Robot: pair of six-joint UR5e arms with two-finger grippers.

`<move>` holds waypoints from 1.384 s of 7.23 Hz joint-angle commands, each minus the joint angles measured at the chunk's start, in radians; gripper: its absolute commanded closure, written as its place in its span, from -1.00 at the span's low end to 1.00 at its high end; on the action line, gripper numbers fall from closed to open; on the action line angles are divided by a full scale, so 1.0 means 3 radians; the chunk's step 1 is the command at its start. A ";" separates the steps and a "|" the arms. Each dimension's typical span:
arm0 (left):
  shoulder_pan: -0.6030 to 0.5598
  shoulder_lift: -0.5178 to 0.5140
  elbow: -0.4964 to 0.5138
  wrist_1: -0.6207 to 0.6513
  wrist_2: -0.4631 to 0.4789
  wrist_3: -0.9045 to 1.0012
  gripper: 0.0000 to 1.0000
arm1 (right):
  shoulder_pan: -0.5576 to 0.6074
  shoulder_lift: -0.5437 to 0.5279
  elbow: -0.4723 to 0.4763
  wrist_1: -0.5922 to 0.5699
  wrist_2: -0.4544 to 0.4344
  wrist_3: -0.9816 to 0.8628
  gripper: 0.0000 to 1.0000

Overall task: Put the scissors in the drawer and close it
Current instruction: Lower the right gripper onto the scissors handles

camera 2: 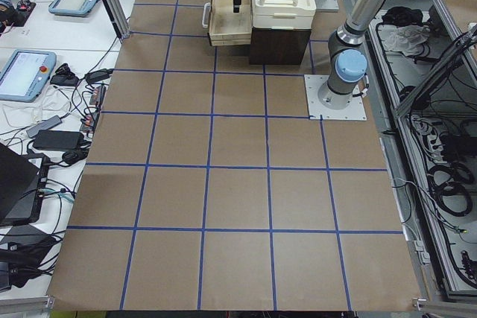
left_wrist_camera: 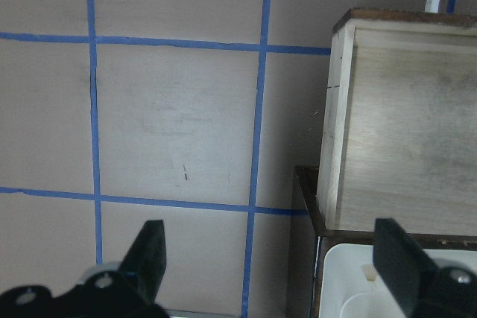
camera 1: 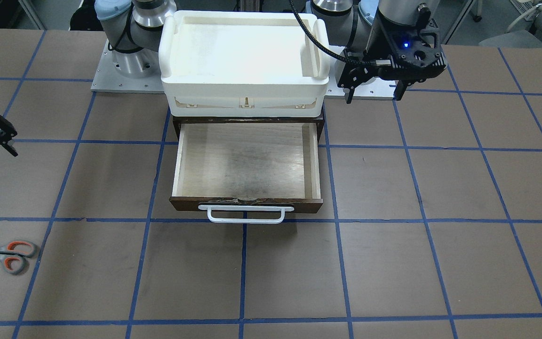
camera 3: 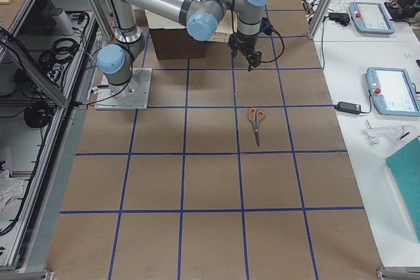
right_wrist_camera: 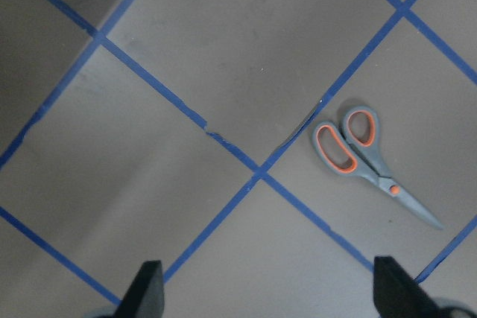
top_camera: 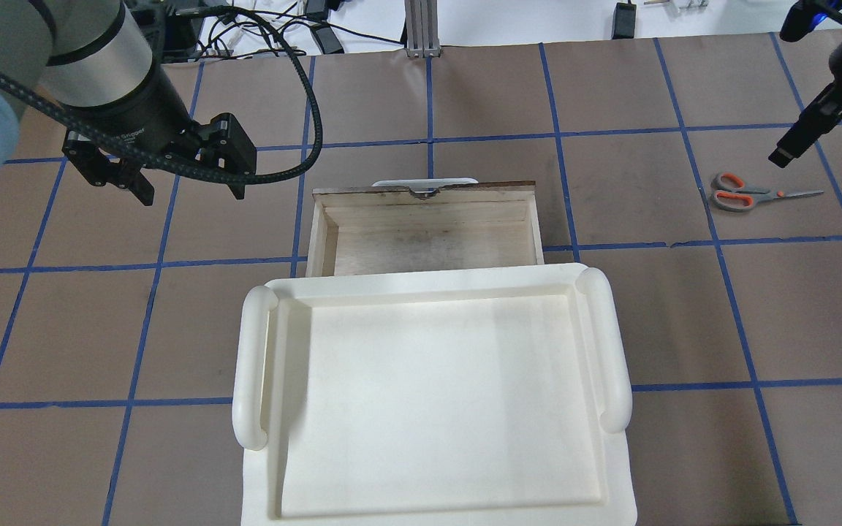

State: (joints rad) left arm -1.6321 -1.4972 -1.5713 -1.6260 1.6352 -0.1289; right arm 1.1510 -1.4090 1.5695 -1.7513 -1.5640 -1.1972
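Observation:
The scissors (top_camera: 742, 196), with grey-and-orange loop handles, lie flat on the table to the right of the drawer, also seen in the front view (camera 1: 8, 254) and the right wrist view (right_wrist_camera: 356, 148). The wooden drawer (top_camera: 428, 237) is pulled open and empty, its white bar handle (camera 1: 246, 214) facing away from the robot. My right gripper (right_wrist_camera: 268, 299) is open and empty, hovering above the table near the scissors' handles. My left gripper (top_camera: 194, 193) is open and empty, hovering to the left of the drawer; the drawer's side shows in its wrist view (left_wrist_camera: 402, 124).
A cream-white plastic bin (top_camera: 428, 281) sits on top of the dark cabinet that holds the drawer. The brown table (camera 1: 393, 263) is marked with a blue tape grid. Both arm bases stand behind the cabinet.

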 commanded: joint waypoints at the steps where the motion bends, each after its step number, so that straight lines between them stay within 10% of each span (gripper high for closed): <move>1: 0.0000 0.0000 -0.0003 0.0000 0.0000 0.0000 -1.00 | -0.0180 0.0369 0.0004 -0.0354 -0.0038 -0.0788 -1.00; 10: 0.0000 -0.0005 -0.0003 0.0010 -0.0005 0.0000 -1.00 | -0.0365 0.1234 -0.0001 -0.1244 0.0172 -0.2441 -0.90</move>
State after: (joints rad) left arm -1.6322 -1.4975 -1.5717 -1.6237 1.6339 -0.1289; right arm 1.0439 -1.0608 1.5695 -2.1099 -1.5152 -1.8882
